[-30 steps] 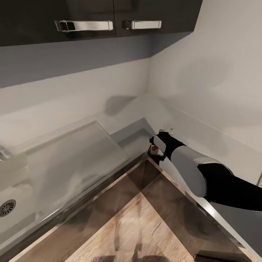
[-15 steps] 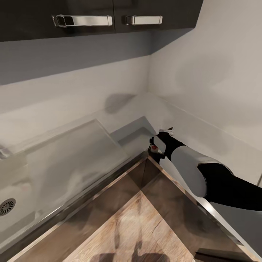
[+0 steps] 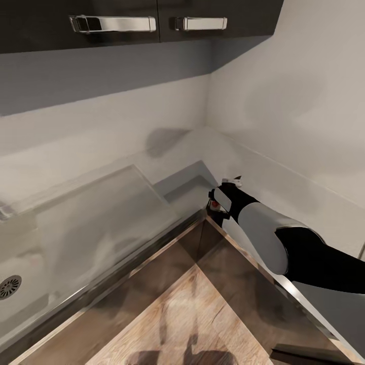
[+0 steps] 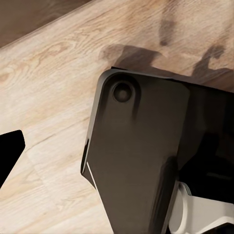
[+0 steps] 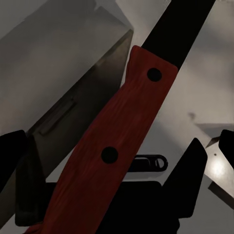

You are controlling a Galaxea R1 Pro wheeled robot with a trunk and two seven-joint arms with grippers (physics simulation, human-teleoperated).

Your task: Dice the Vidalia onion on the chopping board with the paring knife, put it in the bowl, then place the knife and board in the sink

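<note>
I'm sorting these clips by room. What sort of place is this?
Most likely a kitchen: a steel sink with a drain, set in a grey L-shaped countertop, with dark wall cabinets above.

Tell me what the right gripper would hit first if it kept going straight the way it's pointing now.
Probably the grey countertop in the corner, then the white wall behind it. The right gripper, open around the paring knife's handle, points toward that corner. Depth is unclear.

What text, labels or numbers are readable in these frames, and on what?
None readable: no lettering on the paring knife between the right gripper's open fingers, on the sink, the countertop or the cabinet handles.
</note>
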